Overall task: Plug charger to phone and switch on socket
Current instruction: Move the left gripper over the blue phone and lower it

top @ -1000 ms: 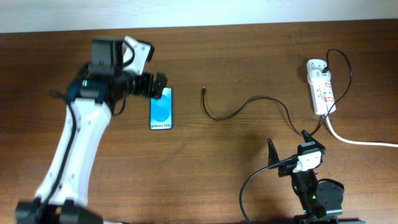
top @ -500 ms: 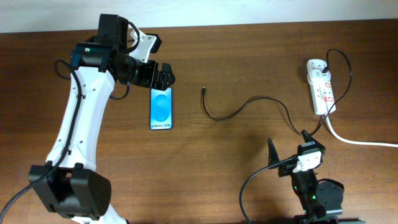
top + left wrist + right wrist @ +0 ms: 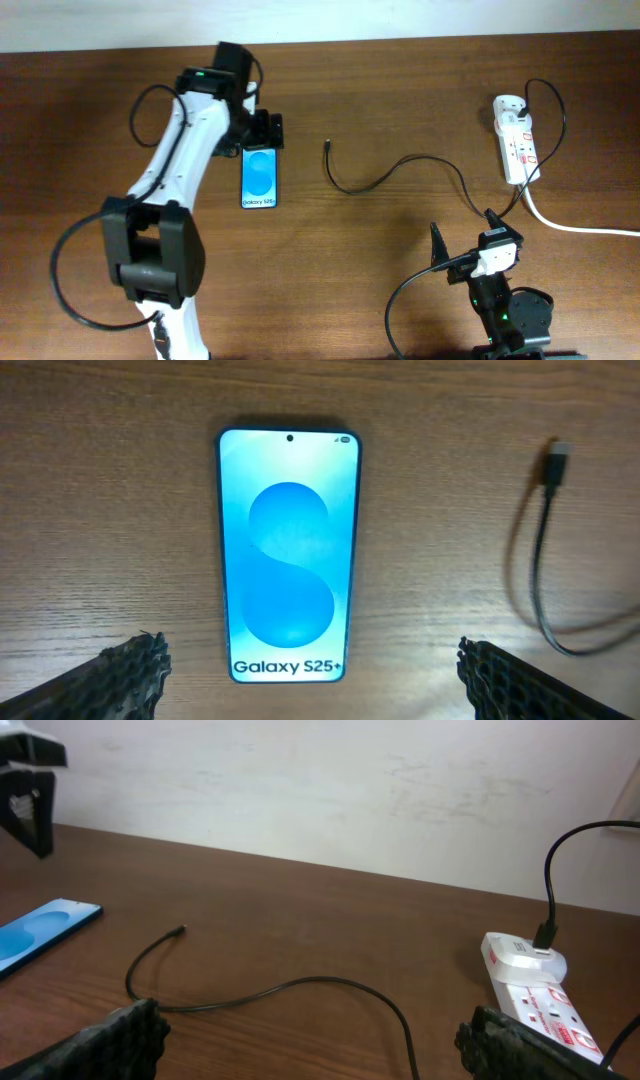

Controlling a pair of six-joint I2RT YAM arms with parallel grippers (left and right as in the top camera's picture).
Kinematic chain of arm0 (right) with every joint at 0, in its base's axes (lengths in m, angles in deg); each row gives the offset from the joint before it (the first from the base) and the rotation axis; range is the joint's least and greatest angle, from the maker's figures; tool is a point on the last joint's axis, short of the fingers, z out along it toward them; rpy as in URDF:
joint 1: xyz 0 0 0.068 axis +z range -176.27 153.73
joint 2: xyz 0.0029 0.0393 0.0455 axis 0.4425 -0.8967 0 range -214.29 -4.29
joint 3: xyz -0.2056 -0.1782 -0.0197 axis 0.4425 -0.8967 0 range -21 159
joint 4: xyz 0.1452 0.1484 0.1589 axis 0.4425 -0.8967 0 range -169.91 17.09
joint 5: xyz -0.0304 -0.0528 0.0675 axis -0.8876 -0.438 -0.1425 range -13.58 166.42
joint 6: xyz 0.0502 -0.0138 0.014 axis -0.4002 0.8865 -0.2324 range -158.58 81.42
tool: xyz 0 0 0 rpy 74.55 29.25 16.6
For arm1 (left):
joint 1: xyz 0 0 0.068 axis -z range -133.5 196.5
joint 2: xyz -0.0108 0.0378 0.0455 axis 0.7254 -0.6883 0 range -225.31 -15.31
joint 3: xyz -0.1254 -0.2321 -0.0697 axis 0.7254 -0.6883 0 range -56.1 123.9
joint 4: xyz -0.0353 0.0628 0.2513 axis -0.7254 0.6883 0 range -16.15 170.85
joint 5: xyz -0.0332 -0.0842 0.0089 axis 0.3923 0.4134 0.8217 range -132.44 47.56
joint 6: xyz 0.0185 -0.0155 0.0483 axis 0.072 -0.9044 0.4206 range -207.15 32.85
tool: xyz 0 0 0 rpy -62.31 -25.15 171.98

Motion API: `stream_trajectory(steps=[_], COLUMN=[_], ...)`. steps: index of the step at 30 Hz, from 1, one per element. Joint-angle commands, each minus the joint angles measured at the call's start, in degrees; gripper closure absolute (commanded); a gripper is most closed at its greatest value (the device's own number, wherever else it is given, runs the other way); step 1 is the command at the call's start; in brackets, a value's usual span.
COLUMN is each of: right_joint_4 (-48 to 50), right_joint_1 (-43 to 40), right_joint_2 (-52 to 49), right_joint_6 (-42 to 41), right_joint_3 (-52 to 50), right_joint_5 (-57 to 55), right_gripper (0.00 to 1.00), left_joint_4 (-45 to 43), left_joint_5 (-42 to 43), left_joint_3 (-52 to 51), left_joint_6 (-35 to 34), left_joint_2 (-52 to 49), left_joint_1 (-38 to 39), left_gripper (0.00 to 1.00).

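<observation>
The phone (image 3: 260,178) lies flat on the table, screen up, showing "Galaxy S25+" (image 3: 288,555). My left gripper (image 3: 264,131) hovers open just over its far end; in the left wrist view its fingertips (image 3: 310,675) stand wide on either side of the phone. The charger cable (image 3: 385,176) curves across the table, its plug tip (image 3: 328,145) (image 3: 556,464) free to the right of the phone. It runs to the white socket strip (image 3: 515,140) at the far right (image 3: 535,995). My right gripper (image 3: 462,240) is open and empty near the front edge (image 3: 315,1040).
A thick white cord (image 3: 580,228) runs from the socket strip off the right edge. A pale wall (image 3: 320,780) stands behind the table. The left arm (image 3: 175,170) reaches over the table's left part.
My left arm has come down and its gripper now sits over the phone's far end. The right arm, charger and socket strip have not moved.
</observation>
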Motion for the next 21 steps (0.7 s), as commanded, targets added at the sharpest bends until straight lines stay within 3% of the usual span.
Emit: stream_trajectory(steps=[1,21], right_joint_4=[-0.4,-0.3], right_joint_1=[-0.2,-0.2], right_joint_2=[0.5,0.5], right_joint_6=[-0.4,-0.4], right_joint_3=[-0.3,-0.3], right_joint_5=[0.4,0.4], right_gripper=[0.02,0.02], left_joint_4=[-0.6,-6.1], left_joint_5=[-7.8,-9.1], left_joint_3=[0.7,0.6], left_joint_6=[-4.0,-4.8], left_joint_2=[-1.2,-7.7], left_joint_1=[2.1,2.3], left_gripper=[0.01,0.01])
